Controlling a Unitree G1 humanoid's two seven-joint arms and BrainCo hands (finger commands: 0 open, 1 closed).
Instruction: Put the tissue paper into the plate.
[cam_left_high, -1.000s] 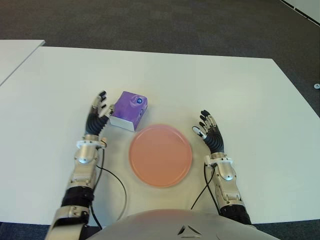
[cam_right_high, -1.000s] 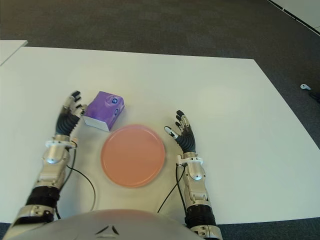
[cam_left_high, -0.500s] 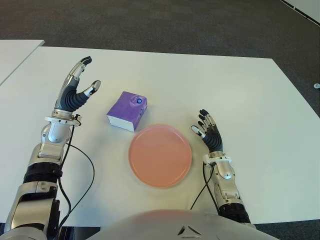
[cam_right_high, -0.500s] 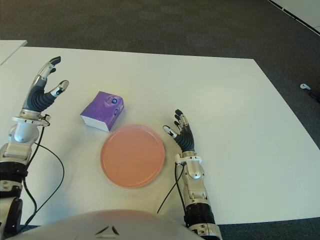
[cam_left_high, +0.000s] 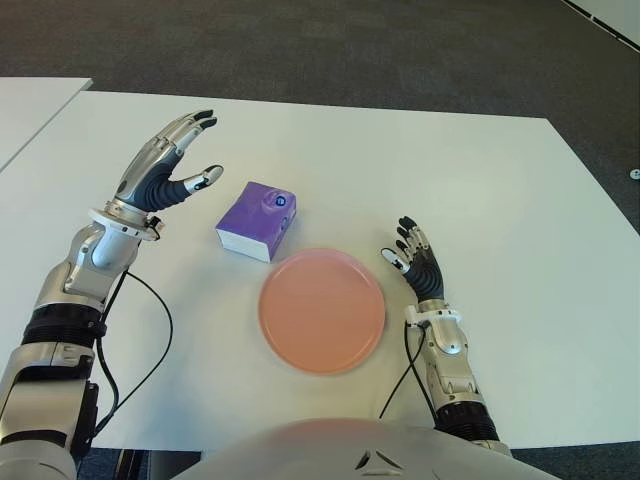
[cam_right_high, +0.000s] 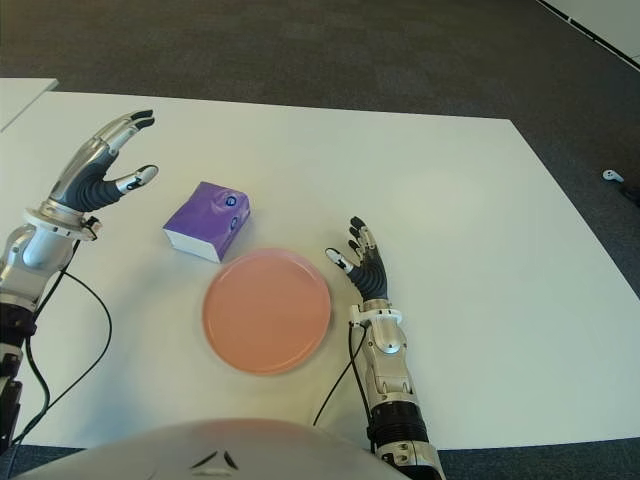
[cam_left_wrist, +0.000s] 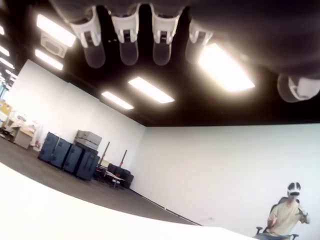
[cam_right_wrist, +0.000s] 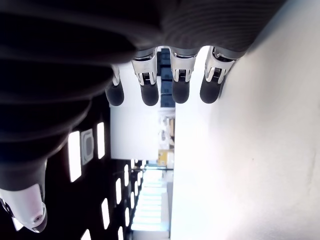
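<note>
From my remote station: nearest the robot's body, the pink plate (cam_left_high: 321, 311) sits bare on the white table (cam_left_high: 480, 190), nothing in it yet. Just to its right side I have the right hand (cam_left_high: 417, 268), idle, fingers straight and relaxed, holding nothing. Just beyond the plate, toward its left rim and barely apart from it, lies the tissue paper (cam_left_high: 256, 220), a purple pack flat on the table, untouched. Farther out to the left, my left hand (cam_left_high: 165, 175) hovers raised above the table, well clear of the pack, fingers spread wide with the thumb pointing toward it, empty.

The step in hand, as I judge it, is the reach and grasp. I should bring the left hand down over the pack, thumb on one long side and fingers on the other, close firmly since the soft wrapper may give, then lift clear of the rim before carrying it over the plate's centre.
</note>
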